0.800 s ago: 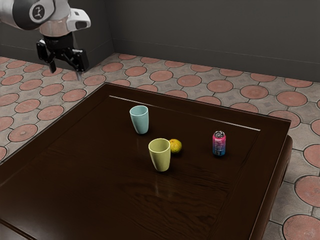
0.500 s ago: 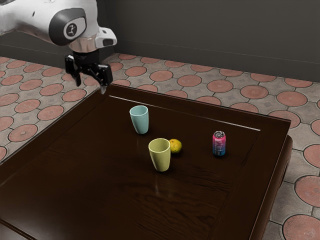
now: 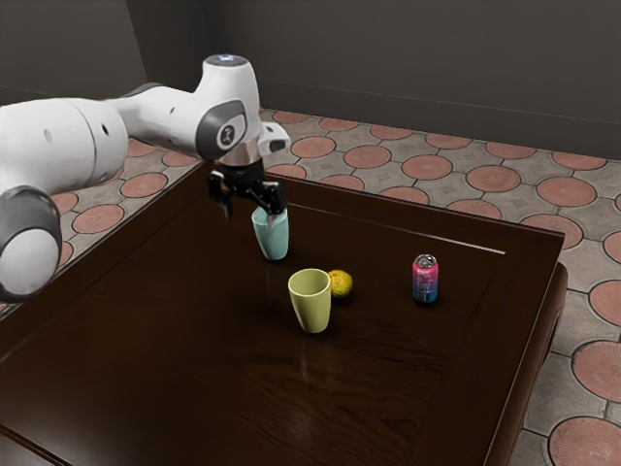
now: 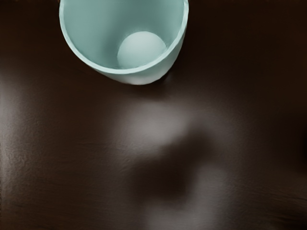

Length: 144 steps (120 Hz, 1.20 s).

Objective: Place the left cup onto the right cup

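Observation:
A light blue cup (image 3: 273,237) stands upright on the dark wooden table (image 3: 194,369), toward the back. A yellow-green cup (image 3: 310,299) stands upright nearer the front, to the exterior view's right of it. My gripper (image 3: 248,209) hovers open just above the blue cup's rim, slightly toward the exterior view's left, touching nothing. The wrist view looks straight down into the blue cup (image 4: 125,38), which is empty, with my hand's shadow (image 4: 168,167) on the tabletop beside it.
A small yellow fruit (image 3: 340,282) lies against the yellow-green cup's far side. A pink and blue can (image 3: 425,278) stands further to the exterior view's right. The table has a raised border; tiled floor (image 3: 466,175) surrounds it.
My arm has swung in from the exterior view's upper left, over the table's edge, and lowered until the gripper is just above the blue cup. The cups, fruit and can have not moved.

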Each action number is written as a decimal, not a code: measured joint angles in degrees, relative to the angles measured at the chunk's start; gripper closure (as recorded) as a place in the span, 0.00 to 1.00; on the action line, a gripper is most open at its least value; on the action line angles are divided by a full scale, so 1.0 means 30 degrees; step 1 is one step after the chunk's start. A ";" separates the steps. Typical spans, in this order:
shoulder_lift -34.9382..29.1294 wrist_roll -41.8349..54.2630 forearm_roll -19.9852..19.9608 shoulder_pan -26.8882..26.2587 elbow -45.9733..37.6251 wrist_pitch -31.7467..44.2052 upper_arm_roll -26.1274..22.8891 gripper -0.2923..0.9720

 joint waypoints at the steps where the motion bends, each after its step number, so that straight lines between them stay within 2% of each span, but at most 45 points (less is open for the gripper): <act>1: 0.0107 0.0017 -0.0014 0.0050 0.0135 0.0019 0.0007 0.23; 20: 0.1625 0.0451 -0.0430 0.1066 0.1790 0.0263 0.0070 0.23; 46: 0.4904 0.1245 -0.1481 0.2296 0.5603 0.0990 0.0082 0.23; 76: 0.6392 0.1767 -0.2984 0.2681 0.6099 0.3852 0.0057 0.23; 109: 0.7566 0.2146 -0.3776 0.2724 0.6395 0.5155 0.0030 0.23; 113: 0.7576 0.2181 -0.3823 0.2717 0.6394 0.5226 0.0031 0.28; 130: 0.7425 0.2344 -0.3833 0.2707 0.6394 0.5365 0.0035 0.58; 144: 0.7392 0.2455 -0.3842 0.2672 0.6360 0.5411 -0.0084 0.72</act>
